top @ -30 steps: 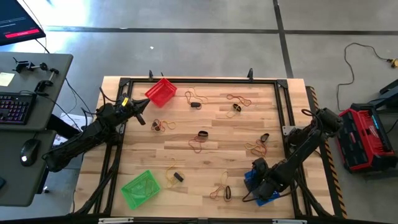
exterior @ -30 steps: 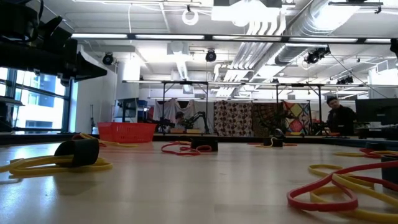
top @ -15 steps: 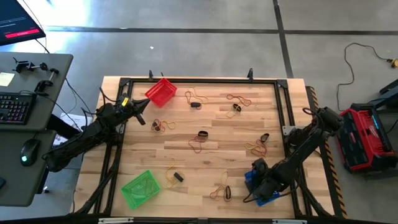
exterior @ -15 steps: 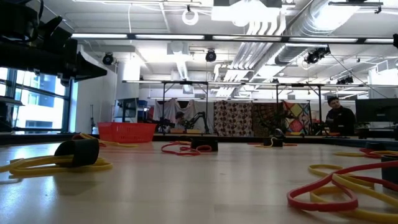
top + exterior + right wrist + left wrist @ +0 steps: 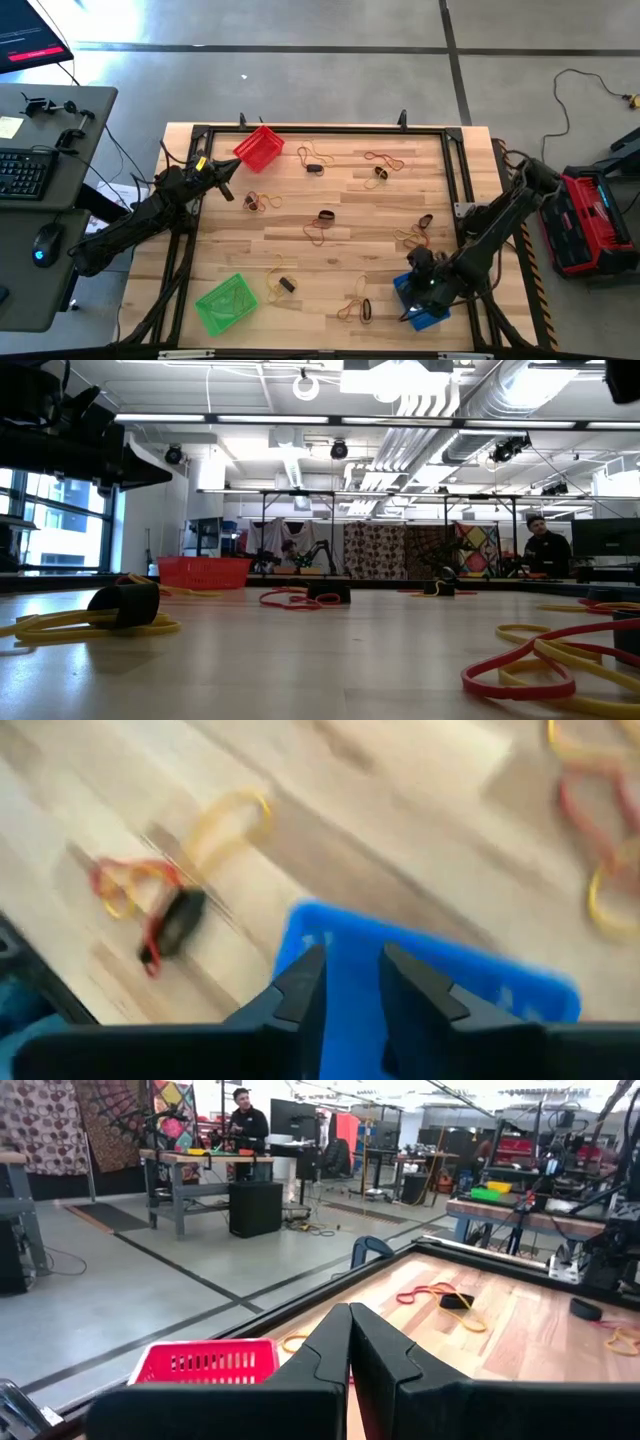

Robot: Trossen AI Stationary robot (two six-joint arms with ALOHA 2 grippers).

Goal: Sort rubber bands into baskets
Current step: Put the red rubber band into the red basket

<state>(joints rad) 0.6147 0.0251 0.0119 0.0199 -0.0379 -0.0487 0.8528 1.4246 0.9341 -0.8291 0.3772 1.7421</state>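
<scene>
Three baskets sit on the table in the high view: the red basket (image 5: pixel 259 147) at upper left of the boards, the green basket (image 5: pixel 225 303) at lower left, the blue basket (image 5: pixel 420 305) at lower right; the right gripper (image 5: pixel 424 283) hangs over the blue one. Since a second ago the right arm has swung, its elbow now further toward the frame's right edge and the gripper lifted slightly up-frame above the basket; in the right wrist view the fingers (image 5: pixel 302 988) stand a little apart with nothing between them, the blue basket directly beyond. That reads as a drop just made, and a black band shows in part inside the basket; the next pick is due. Many rubber bands (image 5: pixel 320 226) lie scattered across the middle of the table, unsorted. The left gripper (image 5: pixel 226 175) waits beside the red basket, its fingers pressed together and empty.
</scene>
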